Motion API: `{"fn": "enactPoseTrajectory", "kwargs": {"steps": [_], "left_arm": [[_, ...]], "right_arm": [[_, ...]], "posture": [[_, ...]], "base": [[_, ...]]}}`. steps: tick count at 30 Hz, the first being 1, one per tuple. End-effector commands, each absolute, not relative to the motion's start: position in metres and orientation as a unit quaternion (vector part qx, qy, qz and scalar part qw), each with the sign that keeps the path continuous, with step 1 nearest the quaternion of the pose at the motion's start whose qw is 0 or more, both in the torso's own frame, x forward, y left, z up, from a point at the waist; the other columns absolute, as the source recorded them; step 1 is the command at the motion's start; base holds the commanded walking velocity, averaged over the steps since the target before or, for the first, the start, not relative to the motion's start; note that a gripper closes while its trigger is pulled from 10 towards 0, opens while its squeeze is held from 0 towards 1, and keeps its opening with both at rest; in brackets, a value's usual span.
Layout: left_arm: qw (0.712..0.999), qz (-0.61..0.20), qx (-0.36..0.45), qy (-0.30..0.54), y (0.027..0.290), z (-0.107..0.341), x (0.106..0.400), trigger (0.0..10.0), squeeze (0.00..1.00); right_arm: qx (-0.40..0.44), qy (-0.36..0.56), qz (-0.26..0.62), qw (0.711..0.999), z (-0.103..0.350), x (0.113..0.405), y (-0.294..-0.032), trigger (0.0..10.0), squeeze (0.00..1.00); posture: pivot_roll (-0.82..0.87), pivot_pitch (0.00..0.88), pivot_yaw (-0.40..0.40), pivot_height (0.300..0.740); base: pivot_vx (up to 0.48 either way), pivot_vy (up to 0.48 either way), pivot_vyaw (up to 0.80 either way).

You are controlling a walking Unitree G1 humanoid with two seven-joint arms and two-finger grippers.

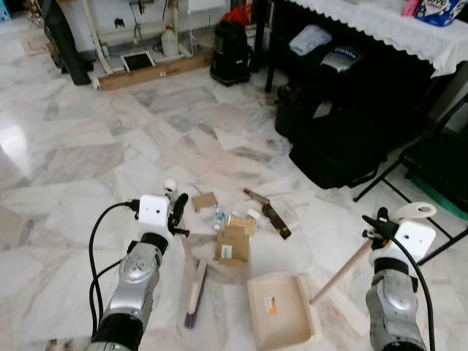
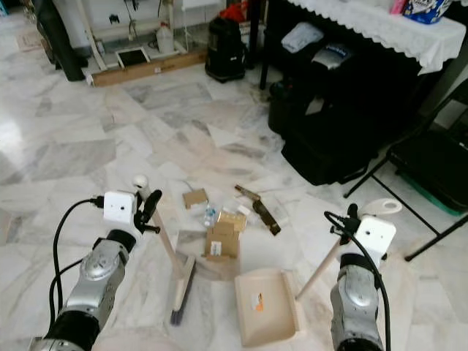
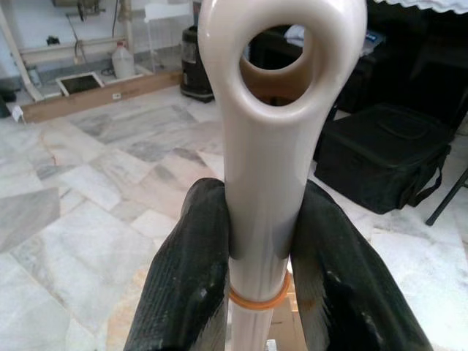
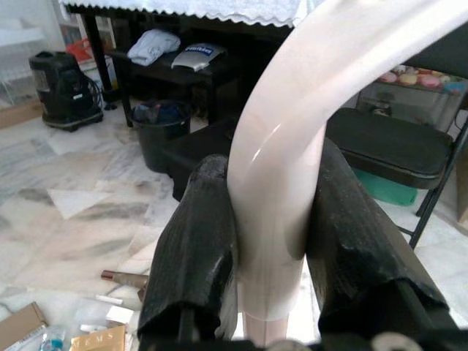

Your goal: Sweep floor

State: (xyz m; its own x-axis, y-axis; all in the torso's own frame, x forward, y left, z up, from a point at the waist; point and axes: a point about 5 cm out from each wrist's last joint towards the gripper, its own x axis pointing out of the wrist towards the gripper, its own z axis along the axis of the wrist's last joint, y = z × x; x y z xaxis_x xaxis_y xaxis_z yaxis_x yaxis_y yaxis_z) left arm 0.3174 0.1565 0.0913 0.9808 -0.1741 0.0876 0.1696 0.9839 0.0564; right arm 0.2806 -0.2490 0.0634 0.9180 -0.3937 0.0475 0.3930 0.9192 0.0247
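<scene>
My left gripper (image 1: pixel 175 209) is shut on the cream handle of a broom (image 3: pixel 272 146), just below its hanging loop. The broom's head (image 1: pixel 196 289) rests on the marble floor beside my left arm. My right gripper (image 1: pixel 380 224) is shut on the curved top of the dustpan handle (image 4: pixel 281 190). The cream dustpan (image 1: pixel 279 311) lies flat on the floor between my arms. Just beyond it lies the litter: a flattened cardboard box (image 1: pixel 232 245), a smaller cardboard piece (image 1: pixel 204 201), a small plastic bottle (image 1: pixel 219 218) and a brown strip (image 1: pixel 269 212).
Black bags (image 1: pixel 336 146) sit under a dark table with a white lace cloth (image 1: pixel 380 29) at the right. A black folding chair (image 1: pixel 431 168) stands close to my right arm. A black canister (image 1: pixel 230 51), a wooden plank (image 1: pixel 153 72) and a white jug (image 1: pixel 170 40) are at the back.
</scene>
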Motion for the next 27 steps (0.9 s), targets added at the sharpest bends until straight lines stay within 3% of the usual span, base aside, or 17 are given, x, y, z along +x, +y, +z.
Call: {"fn": "enactPoseTrajectory", "kwargs": {"steps": [1,27], "left_arm": [[0.993,-0.09,0.034,-0.062,0.1559,0.0975,0.319,10.0,0.0],[0.993,-0.092,0.035,-0.066,0.1556,0.0986,0.3193,10.0,0.0]], "right_arm": [[0.003,-0.046,-0.203,0.978,0.0714,0.2827,-0.2514,10.0,0.0],[-0.002,-0.04,-0.208,0.977,0.0681,0.2806,-0.2533,10.0,0.0]], "posture": [[0.08,0.077,-0.026,0.74],[0.08,0.079,-0.024,0.74]], "base": [[0.285,0.0,0.0],[0.266,0.0,0.0]]}}
